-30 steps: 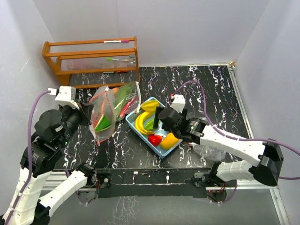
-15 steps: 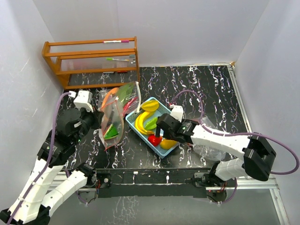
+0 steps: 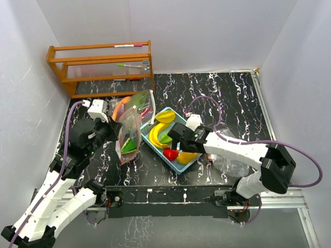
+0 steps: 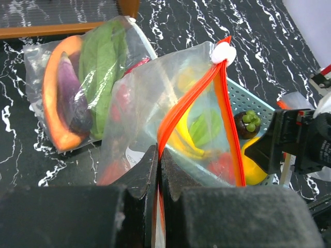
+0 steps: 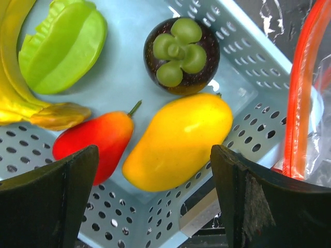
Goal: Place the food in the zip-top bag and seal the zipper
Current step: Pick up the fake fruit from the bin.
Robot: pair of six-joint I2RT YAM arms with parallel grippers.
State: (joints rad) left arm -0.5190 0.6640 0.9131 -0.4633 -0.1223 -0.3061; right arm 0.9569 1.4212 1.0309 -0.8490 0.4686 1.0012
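My left gripper (image 3: pixel 118 133) is shut on the orange zipper edge (image 4: pixel 170 116) of a clear zip-top bag (image 3: pixel 129 137) and holds it upright just left of the basket, its mouth open. A green and red piece (image 3: pixel 129 146) lies inside the bag. My right gripper (image 3: pixel 175 145) is open and empty, low over the basket's near end. In the right wrist view its jaws (image 5: pixel 153 152) straddle the yellow mango (image 5: pixel 178 139). A red chilli (image 5: pixel 95 142), a green piece (image 5: pixel 62 51), yellow bananas (image 5: pixel 13 77) and a dark mangosteen (image 5: pixel 181 54) lie beside the mango.
The light-blue basket (image 3: pixel 192 157) stands mid-table. A second filled bag (image 3: pixel 138 102) with an aubergine (image 4: pixel 70 95) and green pieces lies behind the held bag. A wooden rack (image 3: pixel 101 66) stands at the back left. Crumpled clear plastic (image 3: pixel 232 166) lies right of the basket.
My left arm has carried the bag right towards the basket and stood it more upright. My right gripper has moved lower over the mango and chilli.
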